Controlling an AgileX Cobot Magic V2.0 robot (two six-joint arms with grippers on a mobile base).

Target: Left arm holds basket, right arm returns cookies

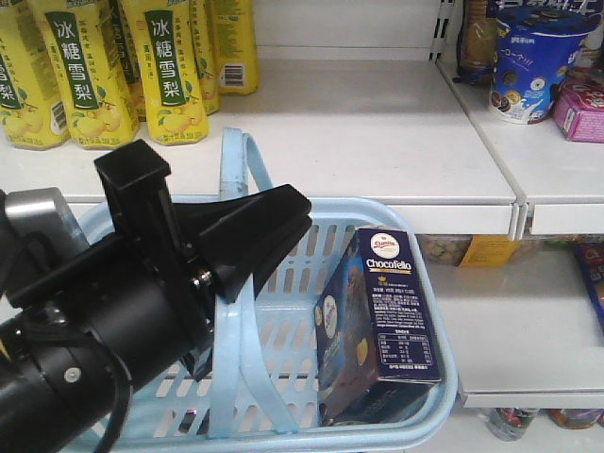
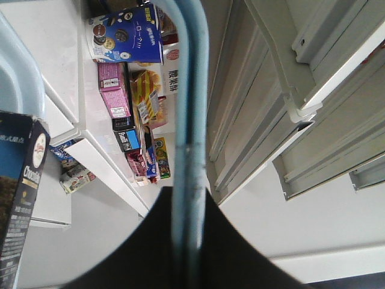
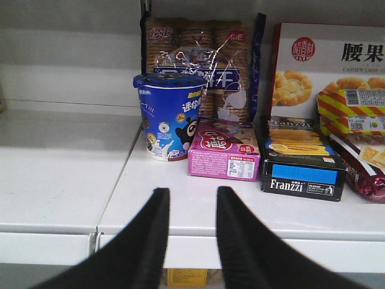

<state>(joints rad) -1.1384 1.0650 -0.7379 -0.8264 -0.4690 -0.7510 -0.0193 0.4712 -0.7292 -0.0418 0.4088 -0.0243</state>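
Note:
The light blue basket (image 1: 447,370) hangs in front of the shelves. My left gripper (image 1: 274,231) is shut on one of its flat handles (image 1: 236,160). In the left wrist view the handle (image 2: 192,90) runs straight up out of the shut jaws of the left gripper (image 2: 189,194). The cookies (image 1: 387,321), a dark navy "Chocofello" box, stand slightly tilted in the basket's right side, and their edge shows at the far left (image 2: 24,180). My right gripper (image 3: 192,198) is open and holds nothing. It faces the front edge of a white shelf and is out of the front view.
On the shelf ahead of the right gripper stand a round blue tub (image 3: 168,114), a pink box (image 3: 224,150), a black Franzzi box (image 3: 304,165) and a cashew biscuit box (image 3: 331,66). Yellow drink bottles (image 1: 85,66) line the upper left shelf (image 1: 359,132).

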